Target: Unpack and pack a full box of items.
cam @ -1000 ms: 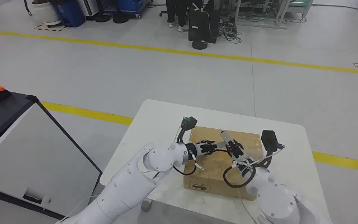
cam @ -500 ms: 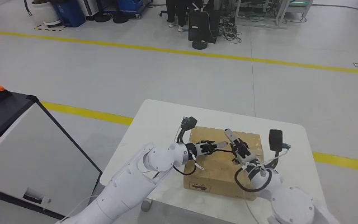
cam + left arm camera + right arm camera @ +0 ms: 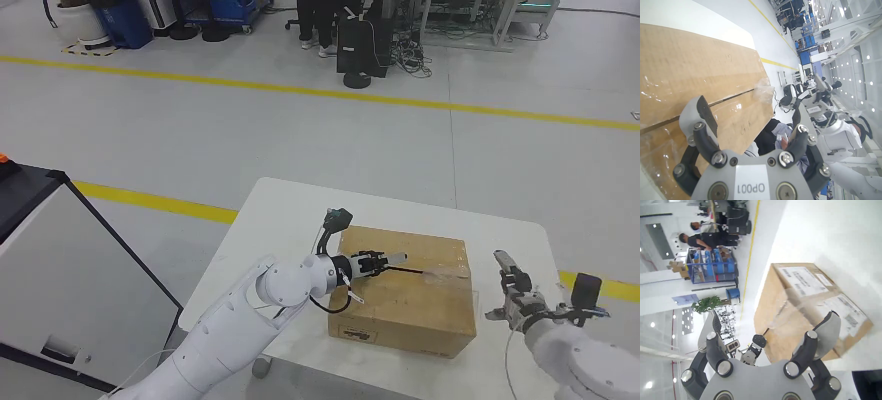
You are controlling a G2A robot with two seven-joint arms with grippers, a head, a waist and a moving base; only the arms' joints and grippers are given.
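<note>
The closed cardboard box [image 3: 405, 305] is seen at the lower centre of the top view on the white table [image 3: 290, 215] (crumpled clear tape [image 3: 440, 272] sits on its seam), with the left tool [image 3: 398, 260] spread open over its top and the right tool [image 3: 503, 264], likewise open, held apart from it at the lower right.

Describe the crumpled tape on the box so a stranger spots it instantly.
A brown cardboard box sits on the white table. Follow its top seam away from the left claw; near the seam's end a crumpled wad of clear tape sticks up, unlike the flat tape nearby.
</note>
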